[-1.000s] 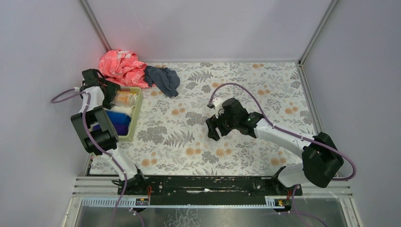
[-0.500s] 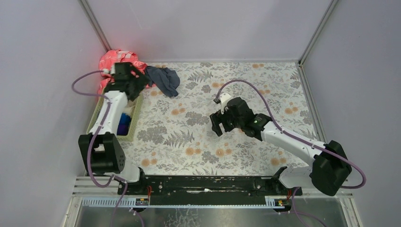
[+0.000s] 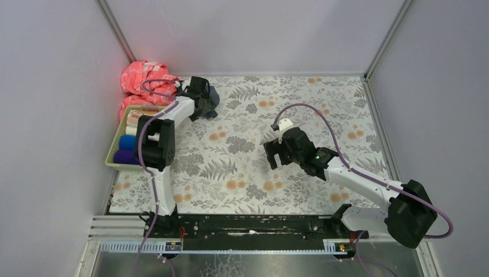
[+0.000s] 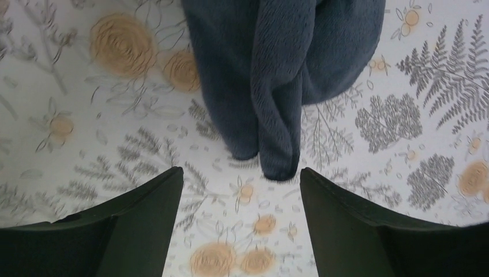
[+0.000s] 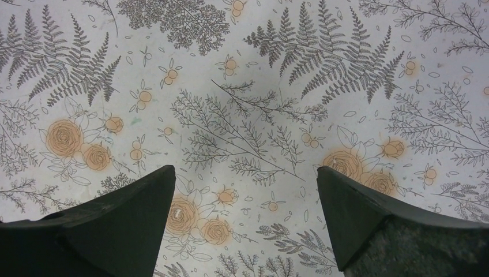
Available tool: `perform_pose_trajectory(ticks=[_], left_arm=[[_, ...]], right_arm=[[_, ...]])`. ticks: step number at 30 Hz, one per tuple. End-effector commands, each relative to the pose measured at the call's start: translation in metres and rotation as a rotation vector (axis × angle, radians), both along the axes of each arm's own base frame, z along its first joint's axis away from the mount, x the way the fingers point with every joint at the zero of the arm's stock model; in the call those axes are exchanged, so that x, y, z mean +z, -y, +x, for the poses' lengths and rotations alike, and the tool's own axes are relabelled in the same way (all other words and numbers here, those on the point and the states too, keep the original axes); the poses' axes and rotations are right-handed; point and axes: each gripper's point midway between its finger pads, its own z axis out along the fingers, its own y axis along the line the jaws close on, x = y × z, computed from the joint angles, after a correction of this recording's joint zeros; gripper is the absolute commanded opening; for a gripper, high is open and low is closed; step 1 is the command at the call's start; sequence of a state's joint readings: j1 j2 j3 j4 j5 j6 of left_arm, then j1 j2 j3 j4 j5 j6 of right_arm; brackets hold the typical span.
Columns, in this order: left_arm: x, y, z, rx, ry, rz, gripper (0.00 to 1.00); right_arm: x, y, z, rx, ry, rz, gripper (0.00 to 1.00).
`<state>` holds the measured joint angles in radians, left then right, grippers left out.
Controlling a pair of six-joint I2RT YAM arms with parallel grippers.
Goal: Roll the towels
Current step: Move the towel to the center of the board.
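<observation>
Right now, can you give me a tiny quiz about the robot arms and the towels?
1. True or false: the left gripper is shut on the dark grey-blue towel.
2. What lies under the right gripper? A a purple towel; B only the floral covering; C a cup.
3. Fill in: the blue roll lies in a ____.
Key: 1 false, it is open and the towel lies just ahead of it. 2 B. 3 basket.
</observation>
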<state>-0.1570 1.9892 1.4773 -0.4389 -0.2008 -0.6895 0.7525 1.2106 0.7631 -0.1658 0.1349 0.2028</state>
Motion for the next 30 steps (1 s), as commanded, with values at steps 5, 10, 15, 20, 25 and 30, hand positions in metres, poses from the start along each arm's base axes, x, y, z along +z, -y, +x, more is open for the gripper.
perform_pose_trajectory(ticks=[5,10,15,20,25,30], left_arm=[[-0.023,0.003,0.059,-0.023,0.06,0.046,0.62],[-0.046,0.028,0.059,-0.1,0.006,-0.037,0.36],[-0.02,0.099,0.029,-0.288,0.004,-0.151,0.12],[0.023,0.204,-0.043,-0.533,0.038,-0.231,0.09],[0.041,0.283,-0.134,-0.727,0.041,-0.311,0.14],[0.064,0.305,-0.198,-0.821,0.068,-0.38,0.25]], right_arm=[[0.009,0.001,0.01,-0.051,0.041,0.031,0.99],[0.01,0.001,0.01,-0.057,0.04,0.033,0.99],[0.014,0.004,0.012,-0.075,0.054,0.033,0.98],[0.022,0.015,0.014,-0.127,0.091,0.027,0.97],[0.036,0.032,0.015,-0.196,0.142,0.022,0.96],[0.047,0.047,0.007,-0.234,0.182,0.052,0.96]])
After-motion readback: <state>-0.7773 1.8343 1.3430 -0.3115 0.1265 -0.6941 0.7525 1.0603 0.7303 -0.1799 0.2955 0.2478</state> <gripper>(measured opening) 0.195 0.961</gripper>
